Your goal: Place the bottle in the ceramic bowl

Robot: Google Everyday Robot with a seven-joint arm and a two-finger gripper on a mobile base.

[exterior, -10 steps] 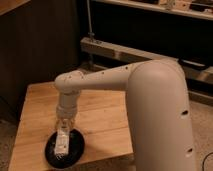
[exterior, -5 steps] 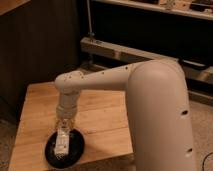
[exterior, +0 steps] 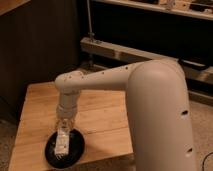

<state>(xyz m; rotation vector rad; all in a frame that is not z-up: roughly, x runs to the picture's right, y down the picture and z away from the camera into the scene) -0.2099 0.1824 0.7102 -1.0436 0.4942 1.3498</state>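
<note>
Looking down from the single camera view, the small slim white bottle with pale label [exterior: 62, 141] was seen directly under the two-finger gripper [exterior: 64, 131], inside the outline of the round shallow glossy black ceramic bowl [exterior: 75, 150]. The relation that mattered: bottle below the gripper, not beside it, and both stacked over the bowl's middle. The bottle's long axis was judged to run roughly in line with the wrist, tilted slightly toward the near-left of the frame, cap end not distinguishable. Whether the bottle rested on the bowl floor or hung just above it could not be told.

The bowl was located at the near-left corner of the light wooden table [exterior: 100, 112], close to the front edge.

Only one arm was present. The white jointed arm [exterior: 100, 80] was extended leftward from the large white body, then bent at the elbow so the wrist pointed nearly straight down over the bowl.

Finger state could not be told: the bottle was in line with the gripper, but a clamp on it was not confirmed.

Judgement: task was near its end; the remaining move was taken to be release and straight vertical retreat, with the bowl rim well clear on every side.
</note>
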